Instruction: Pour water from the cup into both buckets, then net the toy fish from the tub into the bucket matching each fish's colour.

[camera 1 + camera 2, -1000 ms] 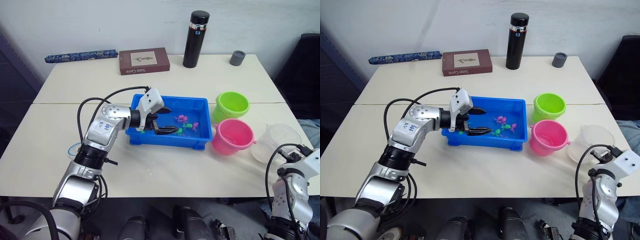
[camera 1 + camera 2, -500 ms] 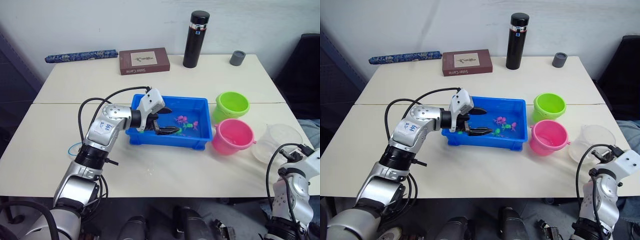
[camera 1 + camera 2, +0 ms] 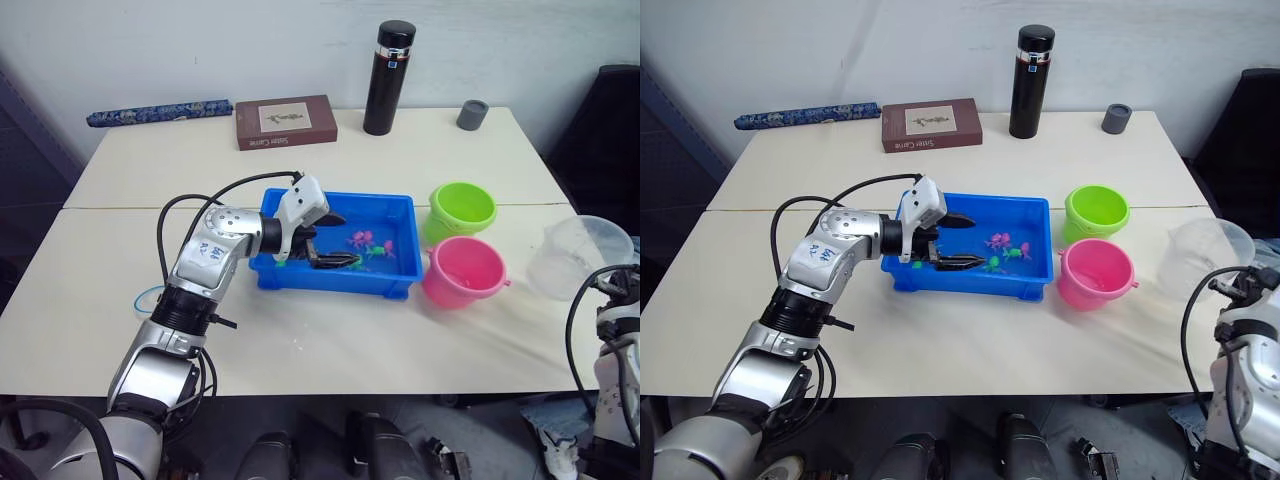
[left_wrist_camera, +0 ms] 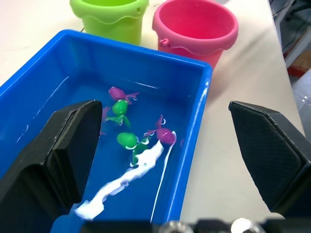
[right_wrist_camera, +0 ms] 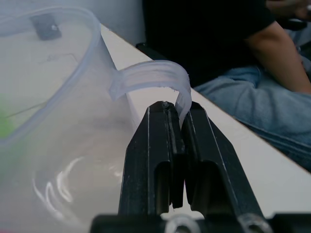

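The blue tub (image 3: pixel 398 284) sits mid-table with water and several toy fish, pink (image 3: pixel 362 238) and green (image 4: pixel 127 140). My left gripper (image 3: pixel 336 241) is above the tub, open wide, with nothing between its spread fingers (image 4: pixel 73 141). To the tub's right stand the lime green bucket (image 3: pixel 462 208) and the pink bucket (image 3: pixel 462 272). The clear cup (image 3: pixel 582 256) hangs above the table's right edge. My right gripper (image 5: pixel 181 114) is shut on the cup's (image 5: pixel 58 145) handle. A thin blue hoop, the net's rim (image 3: pixel 146 296), peeks out beside my left forearm.
At the back of the table are a tall black flask (image 3: pixel 390 78), a grey cap (image 3: pixel 472 114), a brown book (image 3: pixel 285 121) and a blue rolled bundle (image 3: pixel 158 112). A person in jeans (image 5: pixel 262 111) sits just off the right edge.
My right gripper has lifted the cup off the table, up and to the right. The left gripper stays open above the tub.
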Robot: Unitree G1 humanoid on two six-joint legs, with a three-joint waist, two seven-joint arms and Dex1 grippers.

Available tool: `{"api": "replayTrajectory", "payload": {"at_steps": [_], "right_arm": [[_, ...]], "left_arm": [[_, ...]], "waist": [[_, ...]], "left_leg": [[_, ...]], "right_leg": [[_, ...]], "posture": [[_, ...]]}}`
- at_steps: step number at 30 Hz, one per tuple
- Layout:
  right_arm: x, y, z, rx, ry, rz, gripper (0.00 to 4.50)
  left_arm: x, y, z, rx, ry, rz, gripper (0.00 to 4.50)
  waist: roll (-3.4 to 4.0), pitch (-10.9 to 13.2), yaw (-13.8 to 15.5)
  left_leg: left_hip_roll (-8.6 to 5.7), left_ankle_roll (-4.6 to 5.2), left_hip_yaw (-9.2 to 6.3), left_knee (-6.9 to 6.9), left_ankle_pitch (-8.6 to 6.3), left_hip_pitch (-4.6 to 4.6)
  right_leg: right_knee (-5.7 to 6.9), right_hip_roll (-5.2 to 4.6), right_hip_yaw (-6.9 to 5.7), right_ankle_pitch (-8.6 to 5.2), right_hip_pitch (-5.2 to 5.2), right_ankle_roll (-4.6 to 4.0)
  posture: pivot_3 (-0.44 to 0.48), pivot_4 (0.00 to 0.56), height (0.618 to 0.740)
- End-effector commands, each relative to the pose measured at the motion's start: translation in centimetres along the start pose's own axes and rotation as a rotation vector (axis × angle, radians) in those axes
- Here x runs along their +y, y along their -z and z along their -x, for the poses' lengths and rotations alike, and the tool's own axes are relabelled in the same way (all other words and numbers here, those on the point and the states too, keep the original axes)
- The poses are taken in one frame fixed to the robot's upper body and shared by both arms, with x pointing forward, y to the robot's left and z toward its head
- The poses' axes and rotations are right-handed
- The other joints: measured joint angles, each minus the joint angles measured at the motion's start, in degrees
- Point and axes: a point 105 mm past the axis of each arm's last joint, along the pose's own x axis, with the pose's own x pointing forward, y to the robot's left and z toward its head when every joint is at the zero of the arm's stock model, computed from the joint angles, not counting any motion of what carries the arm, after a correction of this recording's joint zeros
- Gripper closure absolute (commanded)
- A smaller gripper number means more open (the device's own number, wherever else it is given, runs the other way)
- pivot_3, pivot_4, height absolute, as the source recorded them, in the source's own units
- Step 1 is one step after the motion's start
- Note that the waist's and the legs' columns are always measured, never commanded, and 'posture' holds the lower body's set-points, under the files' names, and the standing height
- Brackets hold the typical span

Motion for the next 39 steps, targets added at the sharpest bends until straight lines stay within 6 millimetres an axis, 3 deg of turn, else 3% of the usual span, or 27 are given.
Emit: {"api": "replayTrajectory", "payload": {"at_steps": [1, 17, 25, 39], "right_arm": [[0.5, -2.7, 0.2, -0.075, -0.063, 0.062, 4.44], [3.0, -7.1, -0.6, -0.150, -0.223, 0.522, 4.44], [4.7, -7.4, -0.5, -0.189, -0.304, 0.763, 4.44], [6.7, -7.6, -0.4, -0.244, -0.361, 1.005, 4.44]], "left_arm": [[-0.7, -1.5, 0.4, -0.061, 0.073, -0.072, 0.00], [-1.4, -1.6, 0.6, -0.117, 0.171, -0.141, 0.00], [-1.5, -1.5, 0.5, -0.133, 0.173, -0.151, 0.00], [-1.3, -1.5, 0.3, -0.151, 0.156, -0.166, 0.00]], "waist": [[0.00, 0.0, 0.0], [0.00, 0.0, 0.2], [-0.01, 0.0, 0.5], [-0.01, 0.0, 1.4]], "left_leg": [[0.00, 0.00, 0.00, 0.00, 0.00, 0.00], [-0.05, 0.05, 0.02, 0.03, 0.03, 0.00], [-0.06, 0.05, 0.02, 0.07, 0.03, -0.02], [-0.10, 0.06, 0.03, 0.13, 0.04, -0.03]], "right_leg": [[0.00, 0.00, 0.00, 0.00, 0.00, 0.00], [0.00, 0.00, 0.01, 0.01, 0.01, 0.02], [0.00, 0.00, 0.00, 0.02, 0.01, 0.04], [0.01, 0.00, -0.01, 0.03, 0.01, 0.05]], "posture": [[0.000, 0.150, 0.740], [0.000, 0.150, 0.740], [0.000, 0.150, 0.740], [0.000, 0.150, 0.740]]}}
